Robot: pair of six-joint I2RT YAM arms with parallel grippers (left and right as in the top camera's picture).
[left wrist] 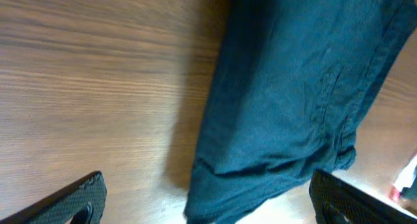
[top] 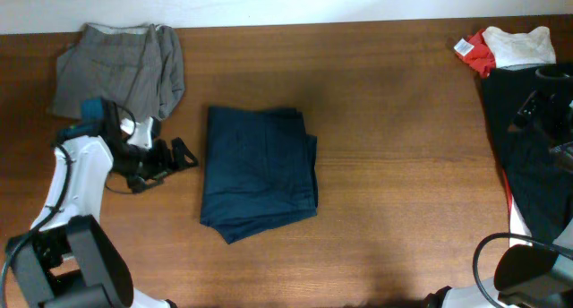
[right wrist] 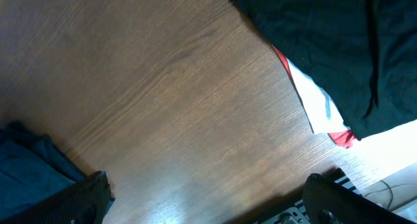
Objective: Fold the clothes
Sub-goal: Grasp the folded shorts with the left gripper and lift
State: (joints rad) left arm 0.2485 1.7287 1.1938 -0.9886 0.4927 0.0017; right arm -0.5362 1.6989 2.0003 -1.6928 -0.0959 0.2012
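Navy shorts [top: 260, 172], left claw [top: 175, 160] agape just beside.

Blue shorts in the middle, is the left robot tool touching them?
Apart. The overhead view shows a strip of bare table between the left tool and the folded blue shorts.

No writing can be read anywhere I look. The one label in sight is a small white fabric tag [top: 463, 47] on the edge of the crumpled red cloth piece [top: 481, 55], which lies at the far right corner of the brown wooden tabletop [top: 403, 120]. The tag bears a faint bluish mark, but in the overhead view it is too small to make out as letters or numbers.
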